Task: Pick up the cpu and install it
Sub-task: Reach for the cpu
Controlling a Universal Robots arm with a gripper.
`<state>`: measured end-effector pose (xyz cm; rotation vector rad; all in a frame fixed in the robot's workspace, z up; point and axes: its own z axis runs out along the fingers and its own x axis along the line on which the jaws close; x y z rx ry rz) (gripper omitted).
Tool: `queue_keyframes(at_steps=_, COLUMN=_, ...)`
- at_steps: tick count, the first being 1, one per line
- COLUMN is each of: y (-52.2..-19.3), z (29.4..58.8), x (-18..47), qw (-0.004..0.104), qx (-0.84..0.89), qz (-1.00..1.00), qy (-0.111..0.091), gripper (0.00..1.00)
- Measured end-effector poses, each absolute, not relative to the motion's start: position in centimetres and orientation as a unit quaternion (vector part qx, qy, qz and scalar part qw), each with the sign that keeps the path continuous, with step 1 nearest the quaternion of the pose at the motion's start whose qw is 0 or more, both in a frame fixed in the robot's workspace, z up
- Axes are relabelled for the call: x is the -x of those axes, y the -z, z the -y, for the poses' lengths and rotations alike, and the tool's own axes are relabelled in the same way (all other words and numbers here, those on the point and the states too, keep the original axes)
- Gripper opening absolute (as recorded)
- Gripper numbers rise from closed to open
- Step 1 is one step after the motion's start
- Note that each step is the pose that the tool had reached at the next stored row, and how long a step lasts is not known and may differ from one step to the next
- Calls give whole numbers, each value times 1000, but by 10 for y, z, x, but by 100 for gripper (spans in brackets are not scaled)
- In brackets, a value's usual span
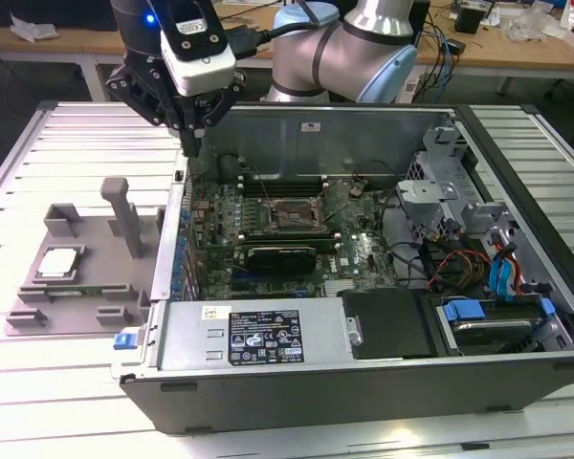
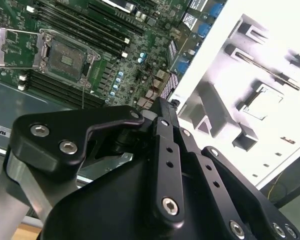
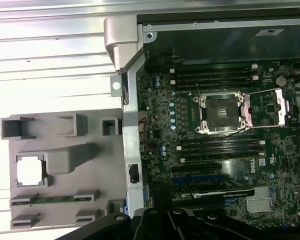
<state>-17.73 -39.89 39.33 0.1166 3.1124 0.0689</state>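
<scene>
Slatted table: cpu on grey fixture; jaws closed, above case edge.

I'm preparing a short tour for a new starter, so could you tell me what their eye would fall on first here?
The open case dominates the exterior view, its socket unlatched and empty near the middle of the board. The gripper hangs above the case's wall on the exterior view's left, and further left the cpu lies in a grey fixture.
</scene>
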Motion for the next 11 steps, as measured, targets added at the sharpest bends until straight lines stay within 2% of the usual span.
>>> queue_keyframes(at_steps=11, y=-393, z=399, x=211, qw=14, qx=-37, qz=-999, qy=-22, gripper=11)
